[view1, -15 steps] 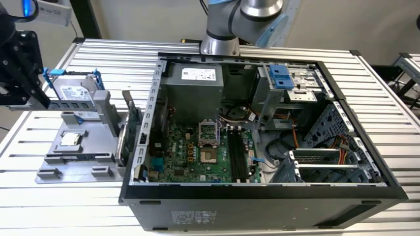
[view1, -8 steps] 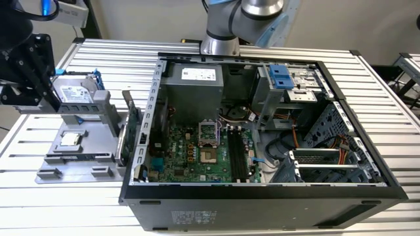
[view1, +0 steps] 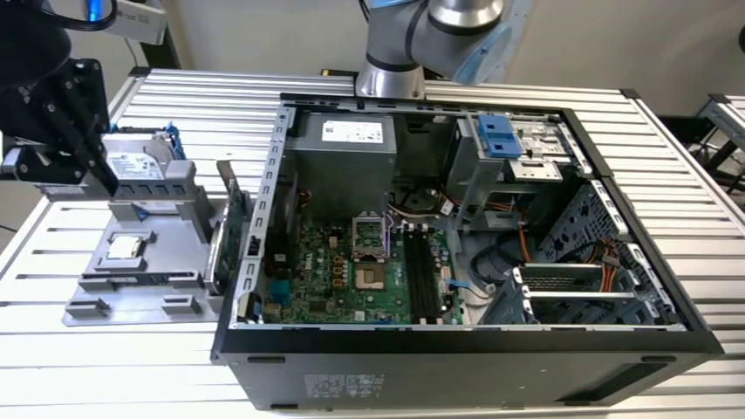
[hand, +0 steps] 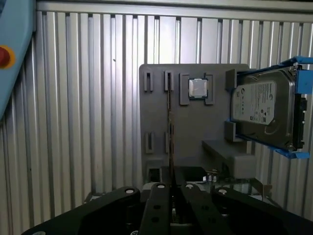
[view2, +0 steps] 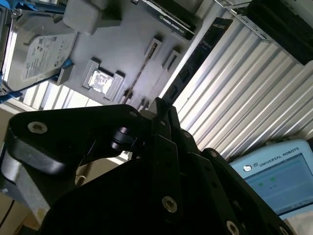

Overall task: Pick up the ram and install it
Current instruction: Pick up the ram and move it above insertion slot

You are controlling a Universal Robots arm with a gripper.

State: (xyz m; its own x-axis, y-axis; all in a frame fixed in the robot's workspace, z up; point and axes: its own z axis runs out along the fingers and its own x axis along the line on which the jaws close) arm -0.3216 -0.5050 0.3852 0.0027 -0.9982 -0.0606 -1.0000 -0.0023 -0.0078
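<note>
The ram [hand: 169, 128] is a thin dark stick held on edge above the grey holder plate [hand: 193, 132] with a CPU [hand: 198, 88] on it. In the second wrist view, the ram [view2: 142, 73] shows as a dark strip beside the plate. In the exterior view, the ram [view1: 146, 278] lies left of the open computer case [view1: 466, 340]. My gripper [view1: 93, 166] hangs above the plate, shut on the ram. The gripper [hand: 172, 188] has its tips [view2: 160, 105] closed on the stick.
A hard drive [view1: 140, 166] in a blue frame stands at the plate's far end. A green expansion card [view1: 233, 229] stands between plate and case. Long black motherboard slots [view1: 421, 275] lie inside the case. A pendant screen [view2: 279, 178] sits on the ribbed table.
</note>
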